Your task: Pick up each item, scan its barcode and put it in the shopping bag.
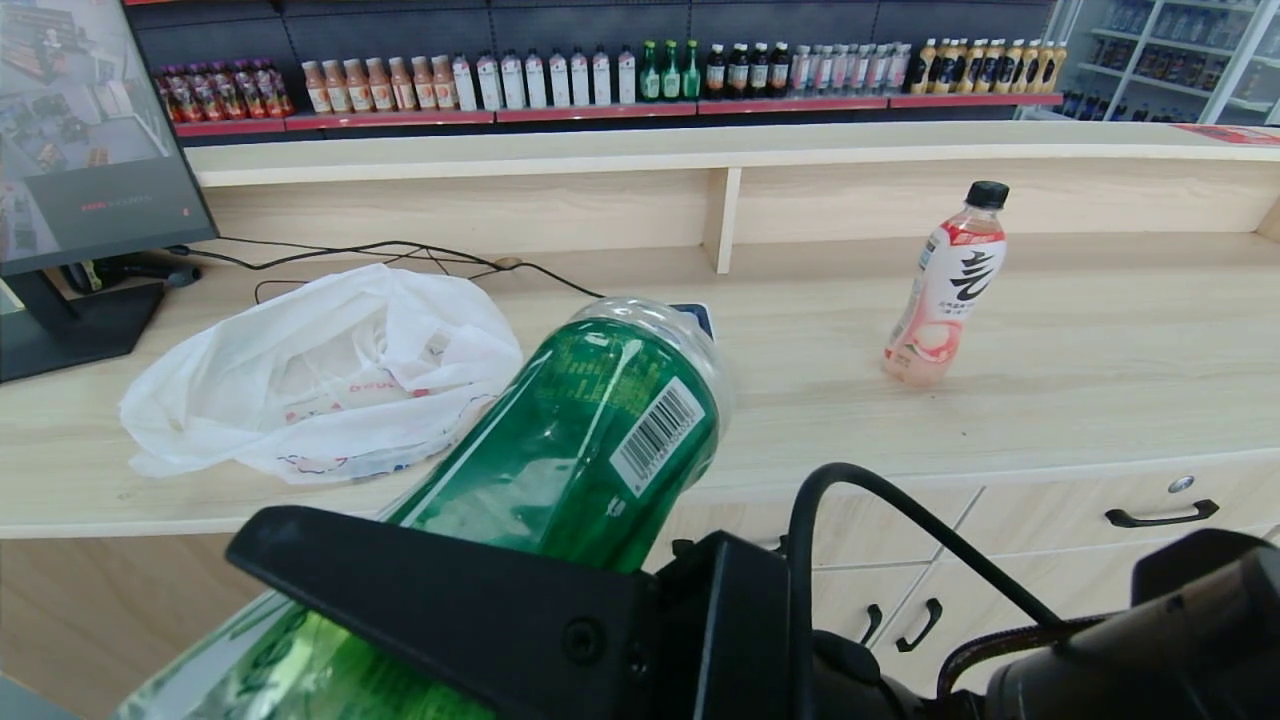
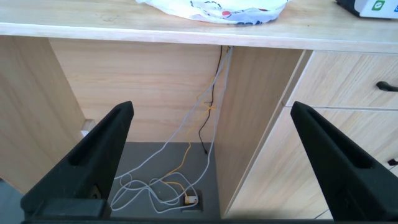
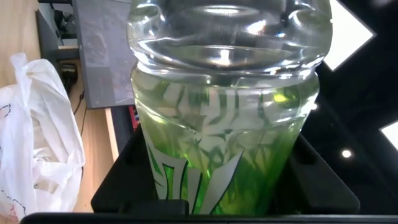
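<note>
Now, R claw [image 3: 224, 180] gripping green bottle [image 1: 570, 450], L claw [image 2: 211, 112] spread in front of counter [image 2: 93, 25]

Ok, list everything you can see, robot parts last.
green bottle: one, green, held tilted, barcode showing
pink bottle: one, pink with black cap, upright on the counter, right side
shopping bag: one, white, on the counter, left side
monitor: one, dark, counter's far left
cables: several, black, behind the shopping bag
shelf bottles: many, mixed colours, back shelf
right gripper: one, black, shut on the green bottle
left gripper: one, black, open, in front of the counter edge
</note>
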Robot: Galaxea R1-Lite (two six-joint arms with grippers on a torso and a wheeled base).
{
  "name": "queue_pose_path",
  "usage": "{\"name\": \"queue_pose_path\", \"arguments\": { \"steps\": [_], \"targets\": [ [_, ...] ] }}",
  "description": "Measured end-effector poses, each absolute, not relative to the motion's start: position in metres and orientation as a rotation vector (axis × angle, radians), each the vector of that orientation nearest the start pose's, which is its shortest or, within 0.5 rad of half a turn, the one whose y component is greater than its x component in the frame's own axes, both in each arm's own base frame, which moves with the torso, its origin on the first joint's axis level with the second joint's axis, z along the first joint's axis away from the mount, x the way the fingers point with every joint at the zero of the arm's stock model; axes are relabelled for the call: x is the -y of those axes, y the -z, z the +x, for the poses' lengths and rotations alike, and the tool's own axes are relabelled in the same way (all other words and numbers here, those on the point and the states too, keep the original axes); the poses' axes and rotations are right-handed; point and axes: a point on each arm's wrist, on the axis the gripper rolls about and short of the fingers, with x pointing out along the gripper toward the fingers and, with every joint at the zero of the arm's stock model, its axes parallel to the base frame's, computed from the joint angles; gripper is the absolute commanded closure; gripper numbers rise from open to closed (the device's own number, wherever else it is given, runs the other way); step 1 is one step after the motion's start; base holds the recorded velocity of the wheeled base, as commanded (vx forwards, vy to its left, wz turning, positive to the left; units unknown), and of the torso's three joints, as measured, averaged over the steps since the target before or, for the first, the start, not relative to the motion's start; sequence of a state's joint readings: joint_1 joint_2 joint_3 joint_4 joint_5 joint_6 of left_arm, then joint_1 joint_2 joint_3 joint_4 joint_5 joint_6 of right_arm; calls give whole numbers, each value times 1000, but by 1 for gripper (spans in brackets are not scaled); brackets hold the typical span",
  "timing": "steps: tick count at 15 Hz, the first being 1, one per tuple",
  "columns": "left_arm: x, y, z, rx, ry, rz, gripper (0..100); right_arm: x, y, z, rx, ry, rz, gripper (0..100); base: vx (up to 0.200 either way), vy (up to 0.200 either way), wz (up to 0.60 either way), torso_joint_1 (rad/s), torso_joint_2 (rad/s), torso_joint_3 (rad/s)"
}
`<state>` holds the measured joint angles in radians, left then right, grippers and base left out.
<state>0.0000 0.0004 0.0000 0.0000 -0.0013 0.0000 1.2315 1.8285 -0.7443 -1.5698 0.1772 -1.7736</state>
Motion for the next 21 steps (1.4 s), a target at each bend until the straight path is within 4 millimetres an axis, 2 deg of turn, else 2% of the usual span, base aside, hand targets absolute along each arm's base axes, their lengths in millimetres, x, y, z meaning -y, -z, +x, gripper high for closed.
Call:
{"name": "queue_pose_path", "arguments": {
  "steps": [8, 10, 14, 21],
  "targets": [
    [0, -75, -23, 0, 2, 0, 0, -295, -218, 100, 1466, -544, -1195, 100, 0, 0, 0, 0, 0, 0],
    [0, -75, -23, 0, 1, 0, 0, -287, -217, 98, 1444, -522, -1236, 100, 0, 0, 0, 0, 0, 0],
    [0, -75, -23, 0, 2, 0, 0, -258, -216, 91, 1346, -426, -1358, 100, 0, 0, 0, 0, 0, 0],
    [0, -75, -23, 0, 2, 0, 0, -247, -222, 91, 1316, -442, -1298, 100, 0, 0, 0, 0, 0, 0]
  ]
}}
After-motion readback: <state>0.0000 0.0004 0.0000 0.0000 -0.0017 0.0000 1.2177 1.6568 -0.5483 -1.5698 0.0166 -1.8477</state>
